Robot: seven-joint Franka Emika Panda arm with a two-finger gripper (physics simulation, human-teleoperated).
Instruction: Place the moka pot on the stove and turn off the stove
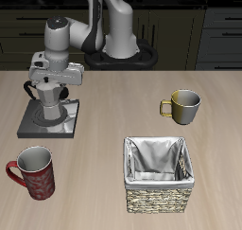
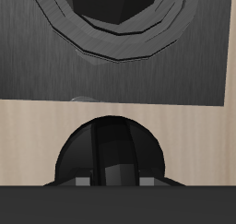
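The stove point(image 1: 28, 128) is a flat dark-grey plate on the table, and my gripper point(image 1: 47, 107) stands straight down over its back part. Up close, the plate point(image 2: 37, 62) shows dark burner rings point(image 2: 111, 39) with no red glow. The stove's round black knob point(image 2: 111, 145) sits right under the gripper point(image 2: 112, 180), whose fingertips point(image 2: 85, 180) stand narrow on either side of the knob's ridge. The moka pot stands on the stove; the arm and hand hide part of the stove.
An olive-gold mug point(image 1: 182, 105) stands toward the far side of the table. A red patterned mug point(image 1: 34, 171) sits near the front edge. A woven basket with a grey lining point(image 1: 158, 173) is at the front, beside it.
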